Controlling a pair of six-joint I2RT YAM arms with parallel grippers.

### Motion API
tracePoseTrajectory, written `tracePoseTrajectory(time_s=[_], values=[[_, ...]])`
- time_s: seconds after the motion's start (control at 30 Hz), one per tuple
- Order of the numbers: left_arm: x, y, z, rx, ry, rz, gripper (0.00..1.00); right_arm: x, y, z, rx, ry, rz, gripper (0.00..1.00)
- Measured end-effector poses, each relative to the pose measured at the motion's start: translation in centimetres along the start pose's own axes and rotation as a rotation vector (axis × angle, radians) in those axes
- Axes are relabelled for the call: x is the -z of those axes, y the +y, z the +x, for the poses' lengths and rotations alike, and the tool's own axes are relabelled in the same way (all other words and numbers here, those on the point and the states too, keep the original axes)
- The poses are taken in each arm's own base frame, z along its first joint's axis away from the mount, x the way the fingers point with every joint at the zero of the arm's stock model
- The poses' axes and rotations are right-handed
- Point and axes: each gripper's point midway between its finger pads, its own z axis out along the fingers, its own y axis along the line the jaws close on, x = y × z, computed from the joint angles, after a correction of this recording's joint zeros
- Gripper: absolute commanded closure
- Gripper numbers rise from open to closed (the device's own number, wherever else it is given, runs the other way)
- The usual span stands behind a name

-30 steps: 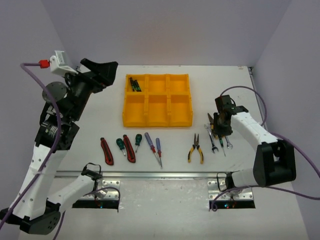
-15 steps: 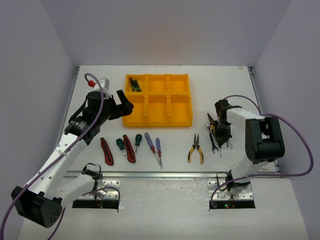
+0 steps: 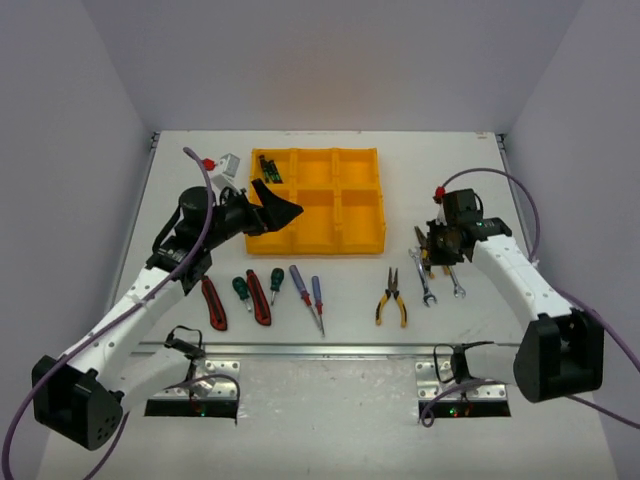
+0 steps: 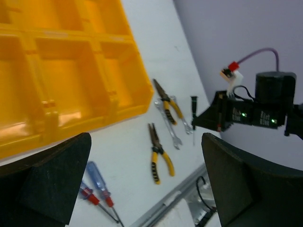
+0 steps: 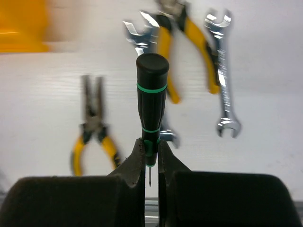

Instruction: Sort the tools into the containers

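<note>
My right gripper (image 5: pixel 150 146) is shut on a slim dark green driver (image 5: pixel 152 94), held off the table above two silver wrenches (image 5: pixel 224 71) and yellow-handled pliers (image 5: pixel 182 52). From above, that gripper (image 3: pixel 437 243) hangs right of the yellow tray (image 3: pixel 316 248). Two dark green drivers (image 3: pixel 268 168) lie in the tray's far-left compartment. My left gripper (image 3: pixel 280 208) stands open and empty over the tray's left side. In front of the tray lie red-black knives (image 3: pixel 212 302), green screwdrivers (image 3: pixel 241 291), purple screwdrivers (image 3: pixel 300 285) and another pair of pliers (image 3: pixel 391 298).
A metal rail (image 3: pixel 320 350) runs along the near edge of the table. Grey walls close in the left, right and far sides. In the left wrist view the tray (image 4: pixel 71 71) fills the upper left and the right arm (image 4: pixel 265 104) stands at the right.
The right gripper has shut on the slim green driver and raised it off the table. The left arm has swung down from high on the left to the tray.
</note>
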Motion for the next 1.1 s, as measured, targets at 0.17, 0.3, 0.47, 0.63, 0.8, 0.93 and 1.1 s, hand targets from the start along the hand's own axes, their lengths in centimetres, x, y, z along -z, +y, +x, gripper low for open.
tracePoseTrajectory(time_s=[0.17, 0.3, 0.47, 0.63, 0.8, 0.93, 1.1], values=[[-3.6, -4.8, 4.7, 0.1, 0.135, 0.272, 0.0, 5.7, 9.5, -2.4, 0.141, -0.192, -0.435, 1.0], [-6.0, -7.9, 8.1, 0.132, 0.246, 0.391, 0.05, 11.0, 16.4, -2.5, 0.236, -0.299, -0.842, 1.0], [-7.6, -10.4, 8.4, 0.134, 0.269, 0.458, 0.18, 15.0, 19.1, -2.5, 0.284, -0.343, -1.077, 1.0], [-8.1, -11.9, 8.1, 0.128, 0.26, 0.512, 0.46, 16.2, 20.1, -2.5, 0.299, -0.329, -1.171, 1.0], [-8.4, -12.9, 9.0, 0.125, 0.29, 0.549, 1.0, 16.0, 20.6, -2.3, 0.279, -0.28, -1.202, 0.45], [-9.3, -12.5, 8.4, 0.103, 0.273, 0.496, 1.0, 15.2, 20.2, -3.3, 0.236, -0.307, -1.123, 0.01], [-13.2, -6.4, 0.9, 0.091, 0.097, 0.117, 1.0, 12.7, 16.4, -5.9, 0.094, -0.414, -0.785, 0.01]])
